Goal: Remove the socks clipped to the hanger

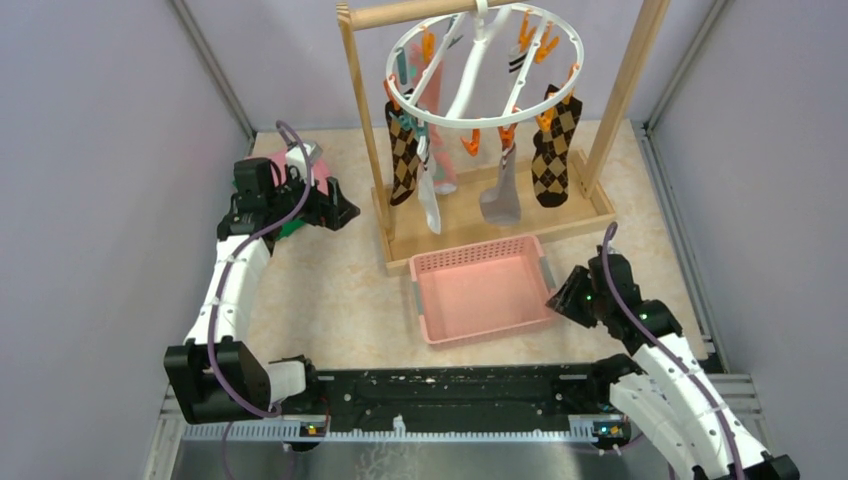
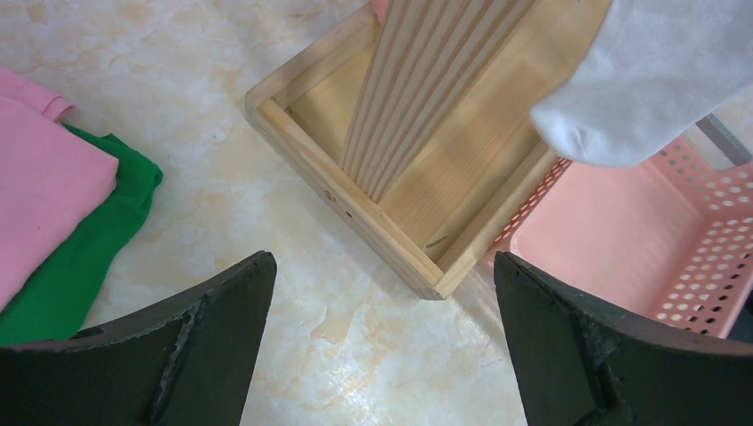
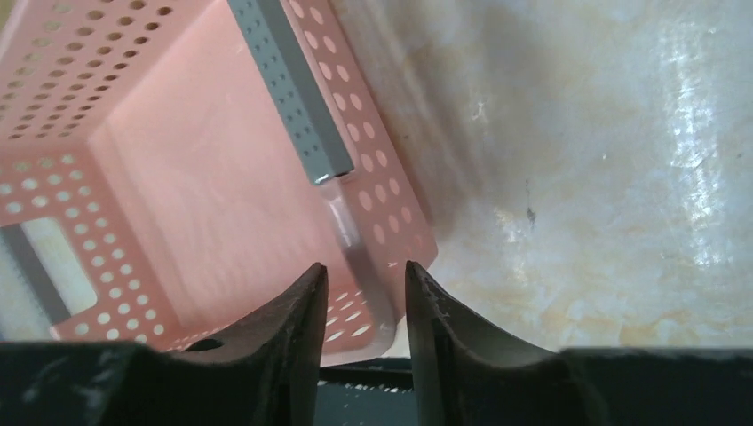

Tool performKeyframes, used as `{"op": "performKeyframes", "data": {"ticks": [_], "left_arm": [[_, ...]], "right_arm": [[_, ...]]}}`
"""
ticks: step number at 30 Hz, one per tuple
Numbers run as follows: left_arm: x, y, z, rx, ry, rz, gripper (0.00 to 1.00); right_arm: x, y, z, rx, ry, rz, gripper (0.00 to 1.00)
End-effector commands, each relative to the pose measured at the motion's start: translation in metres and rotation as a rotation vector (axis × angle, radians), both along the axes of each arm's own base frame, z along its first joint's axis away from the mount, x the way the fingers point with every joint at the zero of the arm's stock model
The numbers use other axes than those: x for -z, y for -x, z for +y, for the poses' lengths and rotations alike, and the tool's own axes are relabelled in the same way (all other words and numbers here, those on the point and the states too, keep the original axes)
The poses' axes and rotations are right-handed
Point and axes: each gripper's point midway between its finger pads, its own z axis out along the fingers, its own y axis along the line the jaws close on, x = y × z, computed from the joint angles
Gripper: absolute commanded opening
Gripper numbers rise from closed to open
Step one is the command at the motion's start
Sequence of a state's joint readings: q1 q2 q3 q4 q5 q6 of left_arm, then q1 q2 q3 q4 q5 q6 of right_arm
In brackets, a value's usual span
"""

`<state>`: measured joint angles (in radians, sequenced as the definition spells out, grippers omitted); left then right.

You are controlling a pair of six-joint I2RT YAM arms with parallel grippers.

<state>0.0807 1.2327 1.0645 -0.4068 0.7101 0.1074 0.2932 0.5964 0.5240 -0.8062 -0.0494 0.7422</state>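
The white ring hanger [image 1: 485, 65] hangs from a wooden frame, with orange and teal clips. Socks hang from it: brown argyle socks at the left [image 1: 404, 155] and right [image 1: 555, 150], a pink one [image 1: 441, 150], a white one [image 1: 429, 200] and a grey one [image 1: 502, 195]. My left gripper [image 1: 345, 212] [image 2: 382, 257] is wide open and empty, high over the table left of the frame's base; a white sock toe [image 2: 639, 80] hangs ahead of it. My right gripper [image 1: 558, 300] [image 3: 364, 266] is empty, jaws slightly parted, above the pink basket's near right corner.
The wooden frame base [image 1: 480, 225] [image 2: 355, 204] stands behind the pink basket [image 1: 480, 290] [image 2: 622, 240] [image 3: 178, 177]. Folded pink [image 2: 44, 177] and green [image 2: 89, 266] cloths lie at the left under my left arm. Grey walls close in on both sides.
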Motion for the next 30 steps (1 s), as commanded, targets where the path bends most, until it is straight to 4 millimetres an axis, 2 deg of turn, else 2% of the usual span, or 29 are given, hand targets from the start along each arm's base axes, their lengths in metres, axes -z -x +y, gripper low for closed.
{"op": "performKeyframes", "data": {"ticks": [1,3,5,6,9,14,19,21,23,27,28,30], "left_arm": [[-0.021,0.006,-0.003,0.033,-0.018,-0.072,0.99],[-0.023,0.006,-0.003,0.039,-0.017,-0.07,0.99],[-0.025,0.006,-0.004,0.04,-0.016,-0.073,0.99],[-0.026,0.006,-0.004,0.04,-0.016,-0.074,0.99],[-0.028,0.007,-0.004,0.042,-0.015,-0.074,0.99],[-0.03,0.006,-0.002,0.037,-0.024,-0.071,0.99],[-0.029,0.003,-0.001,0.026,-0.025,-0.059,0.99],[-0.029,0.003,-0.001,0.027,-0.025,-0.055,0.99],[-0.029,0.003,-0.001,0.025,-0.026,-0.058,0.99],[-0.032,0.003,-0.001,0.024,-0.026,-0.059,0.99],[-0.033,0.003,0.0,0.024,-0.025,-0.059,0.99],[-0.035,0.004,-0.001,0.024,-0.023,-0.06,0.99]], "right_arm": [[-0.008,-0.023,0.002,0.055,0.043,-0.076,0.51],[-0.016,-0.023,0.003,0.043,0.089,-0.096,0.69],[-0.023,-0.022,0.007,0.021,0.116,-0.107,0.96],[-0.025,-0.02,0.009,0.009,0.128,-0.105,0.98],[-0.04,-0.014,0.018,-0.037,0.155,-0.13,0.99],[-0.063,0.001,0.031,-0.17,0.304,-0.166,0.99],[-0.076,0.017,0.073,-0.359,0.461,-0.187,0.99],[-0.08,0.014,0.087,-0.384,0.481,-0.188,0.99],[-0.085,0.005,0.108,-0.4,0.423,-0.243,0.99],[-0.084,-0.006,0.129,-0.385,0.356,-0.318,0.99],[-0.084,-0.006,0.14,-0.432,0.329,-0.34,0.96],[-0.085,-0.006,0.168,-0.531,0.262,-0.386,0.77]]}}
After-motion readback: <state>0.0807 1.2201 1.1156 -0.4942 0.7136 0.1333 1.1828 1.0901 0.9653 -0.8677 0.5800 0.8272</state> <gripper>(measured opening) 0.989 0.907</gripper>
